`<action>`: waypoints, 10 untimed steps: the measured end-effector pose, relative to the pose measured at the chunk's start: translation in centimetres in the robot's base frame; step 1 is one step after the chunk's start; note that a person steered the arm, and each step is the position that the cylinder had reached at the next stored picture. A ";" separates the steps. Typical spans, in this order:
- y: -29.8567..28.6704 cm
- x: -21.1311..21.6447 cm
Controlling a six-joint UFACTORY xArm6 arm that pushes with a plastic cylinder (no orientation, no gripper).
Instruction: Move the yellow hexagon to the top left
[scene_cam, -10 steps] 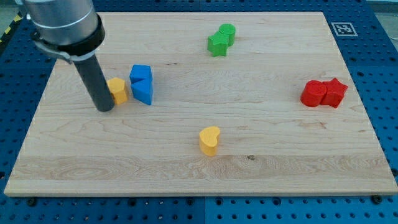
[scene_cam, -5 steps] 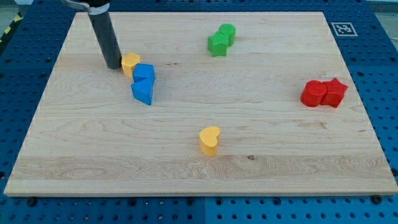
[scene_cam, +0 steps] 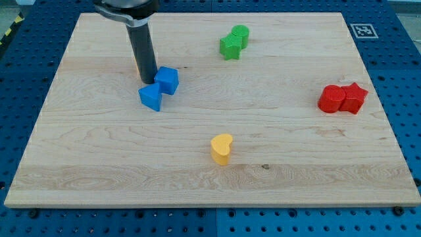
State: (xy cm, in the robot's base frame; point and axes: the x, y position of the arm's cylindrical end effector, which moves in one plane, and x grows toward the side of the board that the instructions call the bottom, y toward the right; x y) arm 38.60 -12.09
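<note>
The yellow hexagon is almost wholly hidden behind my rod; only a thin yellow sliver shows at the rod's left edge, in the upper left part of the wooden board. My tip rests on the board just below that sliver. It touches or nearly touches the left side of the blue cube. A blue wedge-shaped block lies just below the tip.
A green pair of blocks sits at the top centre. A red pair of blocks sits at the right. A yellow heart-shaped block lies below the centre. A marker tag sits off the board's top right corner.
My tip first moved up with the yellow hexagon, then swung right in front of it, hiding it. The blue cube has shifted right, away from the blue wedge.
</note>
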 end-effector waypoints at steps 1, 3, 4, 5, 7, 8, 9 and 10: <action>-2.6 -2.0; -4.5 -5.8; -3.1 -6.1; 0.2 -5.7; 0.2 -7.8; -1.0 -9.6; 2.0 -9.4; 8.1 -9.0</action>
State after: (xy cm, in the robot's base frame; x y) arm 29.60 -4.01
